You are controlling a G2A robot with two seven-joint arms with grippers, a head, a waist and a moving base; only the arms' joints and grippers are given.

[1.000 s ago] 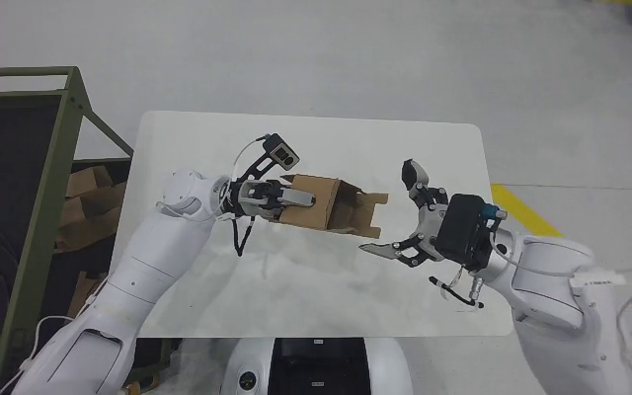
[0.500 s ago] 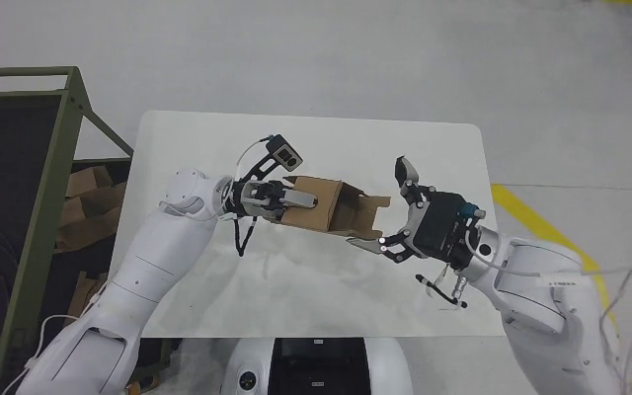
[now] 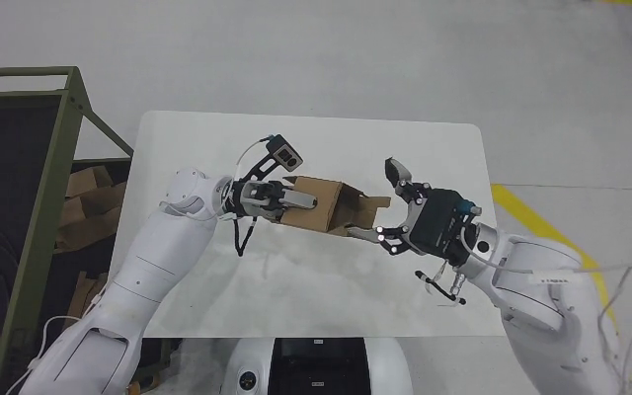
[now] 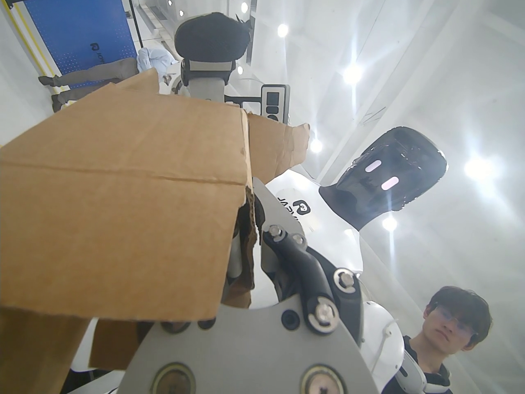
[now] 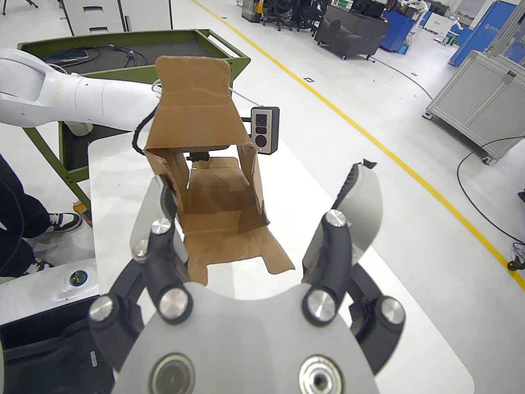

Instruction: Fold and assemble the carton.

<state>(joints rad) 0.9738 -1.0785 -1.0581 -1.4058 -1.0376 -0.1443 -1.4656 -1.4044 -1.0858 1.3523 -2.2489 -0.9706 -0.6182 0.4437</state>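
A brown carton [image 3: 318,202] is held off the white table [image 3: 296,296], lying on its side with its open end toward my right arm. My left gripper [image 3: 286,197] is shut on the carton's [image 4: 123,207] top panel, one finger [image 4: 205,79] showing above the cardboard. My right gripper [image 3: 381,205] is open at the open end, its fingers either side of the end flaps. In the right wrist view the carton [image 5: 205,124] faces me, the bottom flap [image 5: 242,248] lies between the fingers of the right gripper [image 5: 262,198], and one fingertip [image 5: 160,198] is at a side flap's edge.
A green cart [image 3: 39,148] stands past the table's left edge, with loose cardboard pieces [image 3: 89,202] beside it. The table's front and far parts are bare. A person stands by the cart's side in the right wrist view.
My right gripper has moved left toward the carton, from clear of the flaps to straddling the open end. The left gripper and carton have stayed nearly still.
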